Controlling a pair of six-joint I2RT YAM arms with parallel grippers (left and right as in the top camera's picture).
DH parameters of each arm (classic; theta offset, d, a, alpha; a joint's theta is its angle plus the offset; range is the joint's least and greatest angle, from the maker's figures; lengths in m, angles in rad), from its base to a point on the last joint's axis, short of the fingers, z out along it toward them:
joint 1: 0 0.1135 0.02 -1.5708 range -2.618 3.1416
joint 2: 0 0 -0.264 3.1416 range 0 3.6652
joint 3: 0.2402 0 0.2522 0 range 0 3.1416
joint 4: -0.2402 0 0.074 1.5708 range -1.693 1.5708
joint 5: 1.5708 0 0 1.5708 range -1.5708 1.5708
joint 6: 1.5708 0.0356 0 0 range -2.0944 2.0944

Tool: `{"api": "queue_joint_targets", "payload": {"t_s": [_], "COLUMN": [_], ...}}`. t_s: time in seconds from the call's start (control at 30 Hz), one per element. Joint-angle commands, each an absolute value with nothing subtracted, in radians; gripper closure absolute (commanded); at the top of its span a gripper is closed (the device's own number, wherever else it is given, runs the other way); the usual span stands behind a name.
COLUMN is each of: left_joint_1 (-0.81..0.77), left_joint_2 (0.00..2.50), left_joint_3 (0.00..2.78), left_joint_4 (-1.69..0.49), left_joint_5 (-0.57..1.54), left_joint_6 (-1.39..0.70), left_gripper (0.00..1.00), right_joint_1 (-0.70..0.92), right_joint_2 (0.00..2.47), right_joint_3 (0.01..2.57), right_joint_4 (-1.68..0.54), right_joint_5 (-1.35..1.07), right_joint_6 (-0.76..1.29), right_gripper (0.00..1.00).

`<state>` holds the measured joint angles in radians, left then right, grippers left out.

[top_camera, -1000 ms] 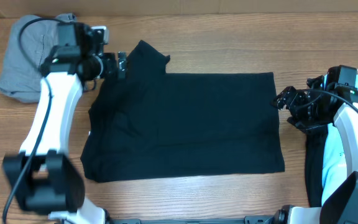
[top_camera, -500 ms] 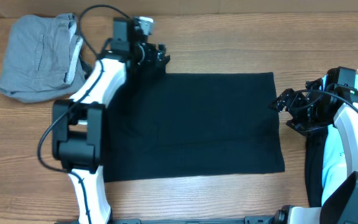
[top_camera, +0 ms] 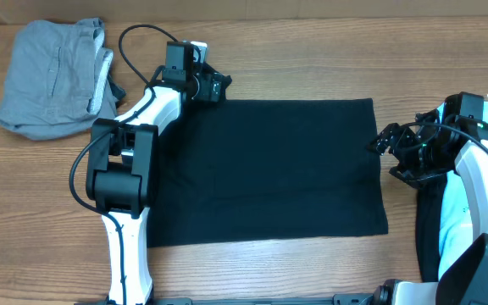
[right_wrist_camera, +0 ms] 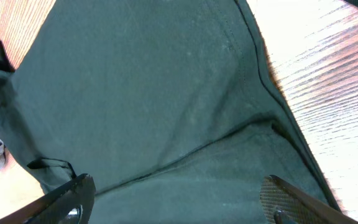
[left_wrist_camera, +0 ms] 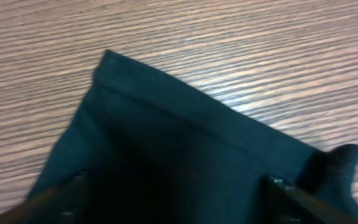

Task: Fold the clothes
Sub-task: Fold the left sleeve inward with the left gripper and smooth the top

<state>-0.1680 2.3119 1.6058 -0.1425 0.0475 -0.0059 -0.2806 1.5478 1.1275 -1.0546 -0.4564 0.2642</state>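
Note:
The black T-shirt (top_camera: 269,169) lies flat on the wooden table as a rough rectangle, its left side folded in. My left gripper (top_camera: 219,87) is at the shirt's top left corner. In the left wrist view its fingers (left_wrist_camera: 176,193) stand wide apart, open, over the black fabric (left_wrist_camera: 166,124), whose hemmed corner lies on the wood. My right gripper (top_camera: 378,140) is at the shirt's right edge. In the right wrist view it (right_wrist_camera: 179,193) is open just above the black cloth (right_wrist_camera: 135,93).
A grey garment (top_camera: 49,76) lies crumpled at the back left. A light blue garment (top_camera: 456,216) and another black one (top_camera: 428,229) lie under my right arm at the right edge. My left arm stretches across the shirt's left side.
My left gripper has swung right along the shirt's top edge. The sleeve that stuck out at the top left still does. The right arm has barely moved.

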Motion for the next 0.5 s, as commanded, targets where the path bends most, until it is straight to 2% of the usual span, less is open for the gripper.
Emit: {"api": "queue_joint_targets", "payload": {"t_s": [0.0, 0.03, 0.1, 0.13, 0.3, 0.47], "left_joint_1": [-0.162, -0.162, -0.162, -0.162, -0.161, -0.162], "left_joint_2": [2.345, 2.345, 2.345, 2.340, 2.296, 2.202], "left_joint_3": [1.622, 1.622, 1.623, 1.625, 1.649, 1.664], "left_joint_4": [-0.145, -0.146, -0.159, -0.171, -0.221, -0.279], "left_joint_5": [0.015, 0.020, 0.027, 0.026, 0.053, 0.060], "left_joint_6": [-0.030, -0.031, -0.037, -0.052, -0.071, -0.071], "left_gripper": [0.32, 0.45, 0.86, 0.96, 0.96, 0.96], "right_joint_1": [-0.276, -0.276, -0.276, -0.276, -0.276, -0.276], "right_joint_2": [1.546, 1.546, 1.546, 1.546, 1.547, 1.551], "right_joint_3": [1.140, 1.140, 1.140, 1.140, 1.140, 1.140], "right_joint_4": [-1.051, -1.048, -1.036, -1.025, -0.912, -0.776], "right_joint_5": [-0.465, -0.465, -0.465, -0.466, -0.465, -0.426], "right_joint_6": [0.257, 0.257, 0.257, 0.258, 0.262, 0.305], "right_gripper": [0.11, 0.11, 0.11, 0.11, 0.17, 0.18]}}
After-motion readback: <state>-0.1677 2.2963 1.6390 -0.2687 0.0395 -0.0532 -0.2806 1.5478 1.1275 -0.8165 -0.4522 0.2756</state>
